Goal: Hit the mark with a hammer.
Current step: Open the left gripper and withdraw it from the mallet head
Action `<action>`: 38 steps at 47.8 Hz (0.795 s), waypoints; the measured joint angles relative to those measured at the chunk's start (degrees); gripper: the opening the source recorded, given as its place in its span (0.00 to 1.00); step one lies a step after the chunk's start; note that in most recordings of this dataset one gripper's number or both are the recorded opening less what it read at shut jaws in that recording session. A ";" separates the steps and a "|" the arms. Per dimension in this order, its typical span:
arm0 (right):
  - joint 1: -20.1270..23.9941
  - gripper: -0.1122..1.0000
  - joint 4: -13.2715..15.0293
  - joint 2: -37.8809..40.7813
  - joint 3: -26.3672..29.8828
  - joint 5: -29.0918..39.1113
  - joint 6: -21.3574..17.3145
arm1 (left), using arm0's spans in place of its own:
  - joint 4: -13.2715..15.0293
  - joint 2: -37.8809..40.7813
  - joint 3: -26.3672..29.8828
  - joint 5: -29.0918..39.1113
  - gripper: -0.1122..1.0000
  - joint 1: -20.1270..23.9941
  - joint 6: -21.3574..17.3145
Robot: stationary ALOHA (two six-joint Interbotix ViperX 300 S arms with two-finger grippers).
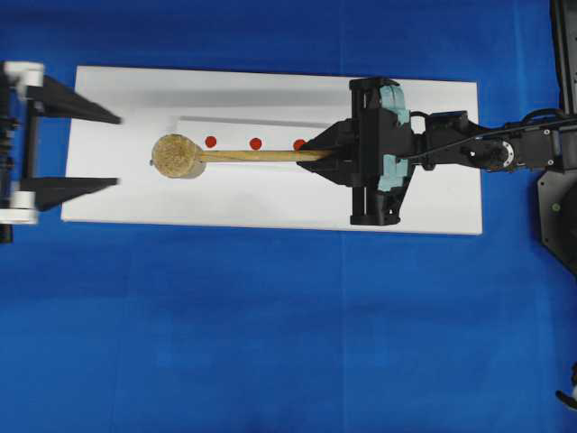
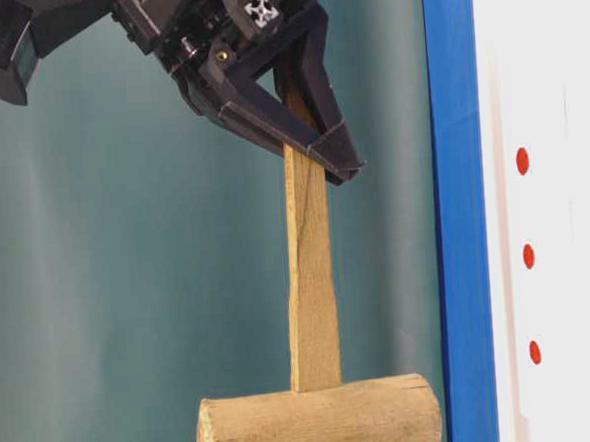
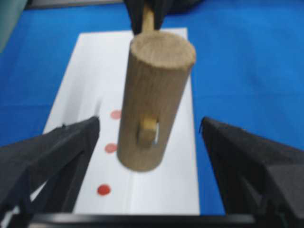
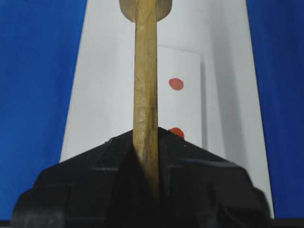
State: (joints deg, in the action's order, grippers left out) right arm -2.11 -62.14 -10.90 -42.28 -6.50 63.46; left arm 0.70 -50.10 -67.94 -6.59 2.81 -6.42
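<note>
Right claw [image 1: 317, 155] clamped on hammer [image 1: 177, 155] handle, head raised over white board [image 1: 270, 203]; left claw [image 1: 90, 149] spread wide, empty.

The middle of the white board [image 1: 270, 203] is spanned by the hammer [image 1: 234, 155], held raised above it beside three red dots [image 1: 255, 142]. The board's right half is covered by the right gripper [image 1: 317, 155]; bare blue cloth [image 1: 270, 334] is left around the board.

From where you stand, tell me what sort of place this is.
Probably a robot lab test bench: a blue-covered table, a white board with red dots, and two arms, the right pincer holding a wooden mallet.
</note>
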 measured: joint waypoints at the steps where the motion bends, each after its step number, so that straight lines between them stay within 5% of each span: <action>1: 0.00 0.12 -0.09 0.00 0.00 0.09 -0.09 | 0.00 -0.97 -0.18 0.97 0.86 0.00 0.00; 12: 0.00 0.12 -0.53 -0.09 -0.09 0.00 -0.09 | 0.00 -8.96 -1.93 8.09 0.86 0.00 0.18; 38: -4.57 0.12 -0.97 0.88 -0.26 -3.34 0.00 | -0.09 -10.11 -3.08 8.61 0.86 0.00 0.26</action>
State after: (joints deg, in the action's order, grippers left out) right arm -6.68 -63.11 -10.02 -42.54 -9.84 63.46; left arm 0.62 -60.21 -71.02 2.02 2.81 -6.15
